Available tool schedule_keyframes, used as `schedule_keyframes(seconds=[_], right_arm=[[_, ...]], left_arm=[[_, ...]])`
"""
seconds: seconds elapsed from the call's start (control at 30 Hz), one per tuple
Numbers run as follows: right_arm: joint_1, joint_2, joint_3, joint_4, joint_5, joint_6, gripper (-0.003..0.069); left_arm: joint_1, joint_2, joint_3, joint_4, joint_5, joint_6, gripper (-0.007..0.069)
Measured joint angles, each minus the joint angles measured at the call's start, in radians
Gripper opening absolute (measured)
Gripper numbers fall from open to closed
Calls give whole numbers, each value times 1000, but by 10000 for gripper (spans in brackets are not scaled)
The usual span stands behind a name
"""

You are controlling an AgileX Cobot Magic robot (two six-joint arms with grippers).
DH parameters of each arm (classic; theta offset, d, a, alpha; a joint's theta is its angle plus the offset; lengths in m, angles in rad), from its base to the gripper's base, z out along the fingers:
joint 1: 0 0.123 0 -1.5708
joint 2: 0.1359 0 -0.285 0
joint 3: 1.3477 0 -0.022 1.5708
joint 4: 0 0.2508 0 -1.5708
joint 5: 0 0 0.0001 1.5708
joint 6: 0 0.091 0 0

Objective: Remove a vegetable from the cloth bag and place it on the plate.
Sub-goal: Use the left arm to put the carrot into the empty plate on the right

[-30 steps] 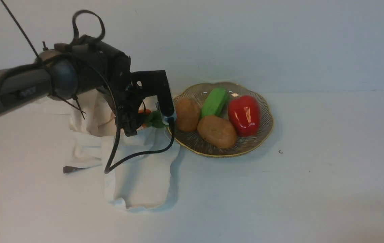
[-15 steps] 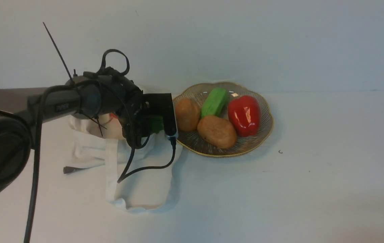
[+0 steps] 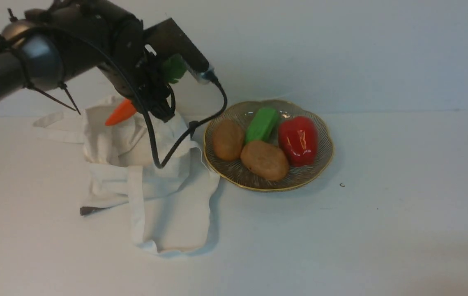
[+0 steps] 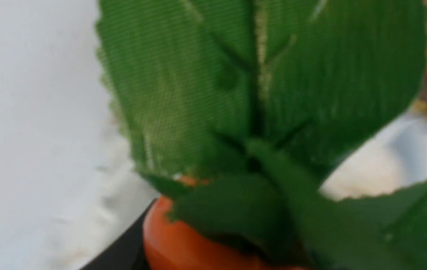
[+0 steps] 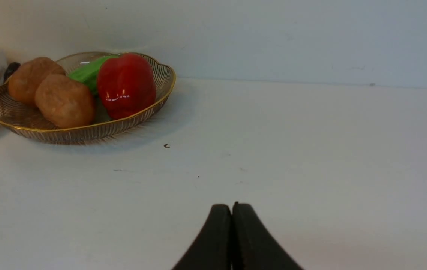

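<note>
Orange toy carrot [image 3: 121, 113], green leafy top, pinched in my left gripper [image 3: 151, 92] above white cloth bag [image 3: 168, 213]; gold-rimmed glass plate [image 3: 299, 179] beside, crowded; open white table [image 3: 402, 205] beyond; right gripper [image 5: 232, 213] pressed together.

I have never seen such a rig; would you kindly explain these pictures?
This robot has two arms, each ending in a pincer. The wide picture looks forward from between the arms; the others come from wrist cameras. On the white table lie a white cloth bag and a ribbed glass plate with a gold rim, holding two brown potatoes, a green blocky vegetable and a glossy red pepper. The left pincer holds an orange toy carrot with green leaves above the bag; its camera sees the leaves close up. The right pincer is shut, empty.
</note>
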Motion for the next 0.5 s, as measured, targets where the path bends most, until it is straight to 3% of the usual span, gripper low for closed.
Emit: schedule_keyframes(seconds=[0.03,0.07,0.13,0.2,0.27,0.5], right_arm=[[0,0,0,0,0,0,-15],[0,0,0,0,0,0,-15],[0,0,0,0,0,0,-15],[0,0,0,0,0,0,-15],[0,0,0,0,0,0,-15],[0,0,0,0,0,0,-15]], left_arm=[[-4,-10,0,-113,12,-41,309],[-4,-10,0,-113,12,-41,309],[-20,-6,0,-348,12,-94,309],[-28,3,0,-450,-2,-98,309],[-55,30,0,-630,-73,-71,309],[-123,94,0,-888,-333,85,309]])
